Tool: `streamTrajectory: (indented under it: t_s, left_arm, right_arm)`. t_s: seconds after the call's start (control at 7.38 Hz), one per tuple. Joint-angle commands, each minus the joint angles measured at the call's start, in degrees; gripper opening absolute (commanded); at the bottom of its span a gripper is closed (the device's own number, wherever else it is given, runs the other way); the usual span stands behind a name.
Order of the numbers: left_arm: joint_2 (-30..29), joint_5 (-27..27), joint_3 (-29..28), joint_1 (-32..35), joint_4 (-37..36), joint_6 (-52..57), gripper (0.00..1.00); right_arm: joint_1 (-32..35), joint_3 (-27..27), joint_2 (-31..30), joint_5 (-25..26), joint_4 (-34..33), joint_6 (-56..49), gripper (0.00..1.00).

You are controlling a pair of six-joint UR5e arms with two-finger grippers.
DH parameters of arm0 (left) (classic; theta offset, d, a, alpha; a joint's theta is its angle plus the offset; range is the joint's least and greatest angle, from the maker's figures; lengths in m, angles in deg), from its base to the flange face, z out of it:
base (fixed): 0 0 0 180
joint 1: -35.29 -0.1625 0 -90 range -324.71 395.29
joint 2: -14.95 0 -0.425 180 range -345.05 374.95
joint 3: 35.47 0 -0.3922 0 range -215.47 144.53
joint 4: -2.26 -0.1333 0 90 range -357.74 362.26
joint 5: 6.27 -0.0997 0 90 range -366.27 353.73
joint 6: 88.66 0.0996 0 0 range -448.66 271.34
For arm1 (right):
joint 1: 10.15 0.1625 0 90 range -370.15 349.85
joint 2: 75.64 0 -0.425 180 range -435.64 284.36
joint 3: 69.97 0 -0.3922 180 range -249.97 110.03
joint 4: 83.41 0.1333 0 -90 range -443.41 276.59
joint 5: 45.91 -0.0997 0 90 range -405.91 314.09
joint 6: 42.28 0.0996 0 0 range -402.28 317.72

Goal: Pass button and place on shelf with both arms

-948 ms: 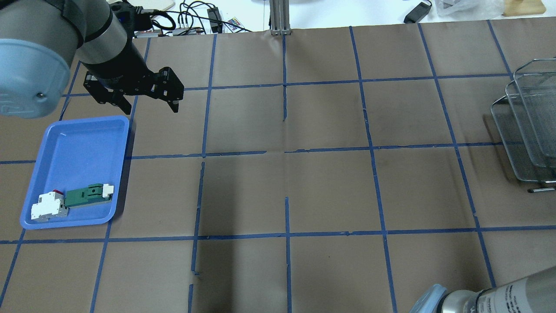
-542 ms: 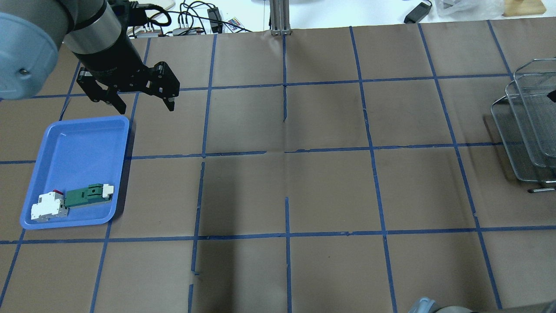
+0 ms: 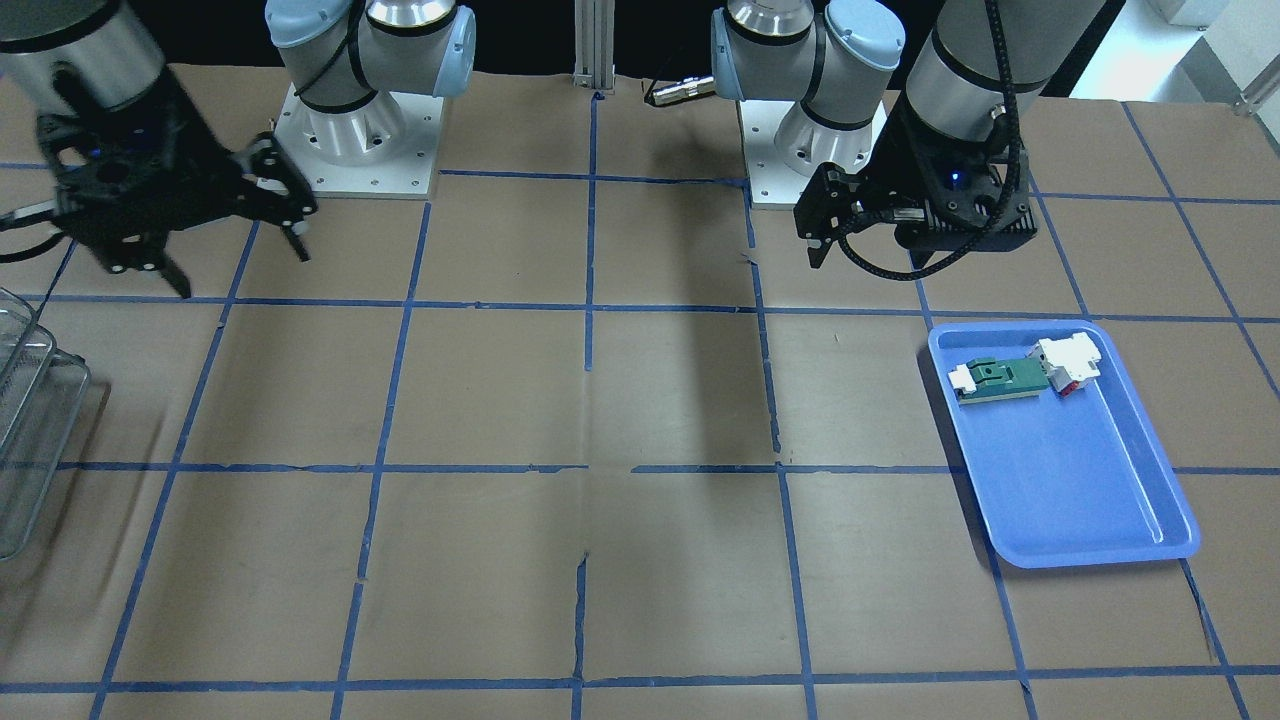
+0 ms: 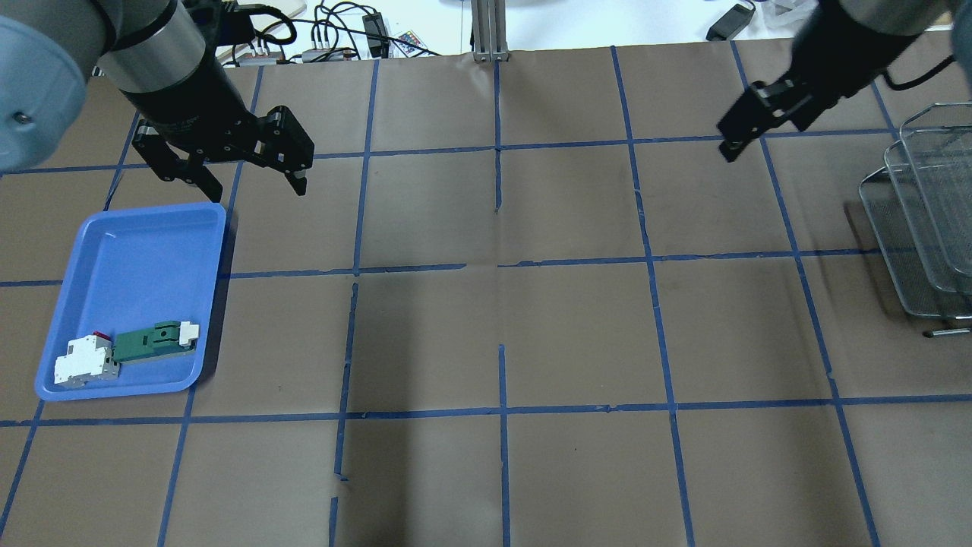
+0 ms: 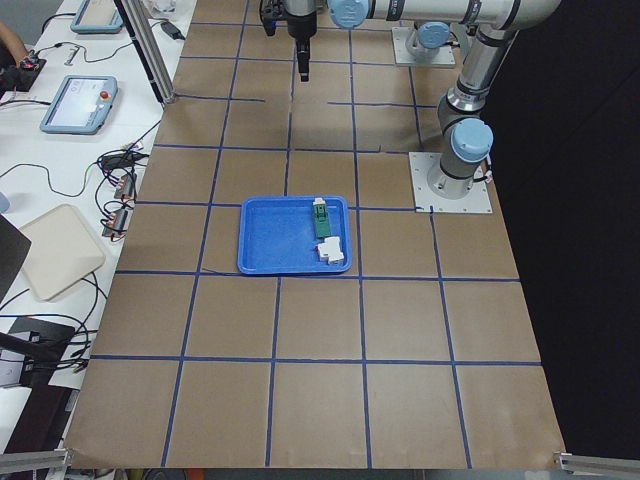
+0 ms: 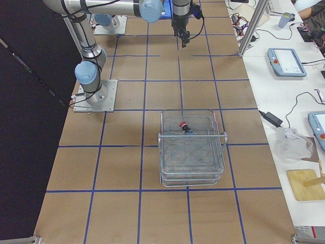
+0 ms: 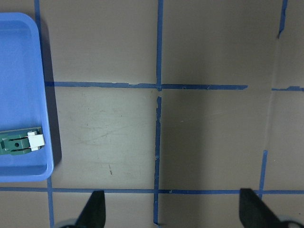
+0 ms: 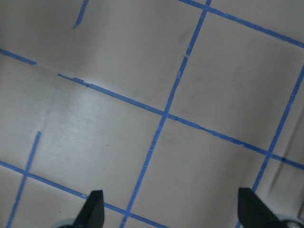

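Note:
The button [image 6: 184, 126], red-capped, lies in the top basket of the wire shelf [image 6: 192, 152]. The shelf also shows at the right edge of the overhead view [image 4: 923, 228] and at the left edge of the front view [image 3: 30, 420]. My left gripper [image 4: 250, 186] is open and empty above the table, just past the blue tray's far corner; it also shows in the front view [image 3: 868, 260]. My right gripper [image 3: 240, 270] is open and empty, blurred, in the air beside the shelf, with one finger showing in the overhead view [image 4: 733, 148]. Both wrist views show wide-apart fingertips over bare table.
A blue tray [image 4: 114, 251] at the table's left holds a green and white connector block [image 4: 156, 340] and a white block with a red part [image 4: 85, 360]. Cables [image 4: 334, 34] and a metal post [image 4: 490, 30] stand at the far edge.
My right arm has risen and swung away from the shelf. My left gripper has shifted slightly and stays open.

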Motion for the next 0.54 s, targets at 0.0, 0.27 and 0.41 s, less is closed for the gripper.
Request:
streamTrajectory:
  t_s: [0.0,0.27,0.41]
  left_arm:
    - [0.22,0.07,0.42,-0.25,0.0,0.14,1.0]
    - [0.13,0.17,0.42,-0.25,0.0,0.14,1.0]
    - [0.13,-0.1,0.42,-0.25,0.08,0.14,1.0]
  right_arm:
    - [5.11,0.35,0.62,0.93,1.14,25.13,1.0]
    - [4.58,0.44,0.71,3.02,2.8,26.99,1.0]
    - [4.41,0.79,0.54,3.47,2.82,27.26,1.0]
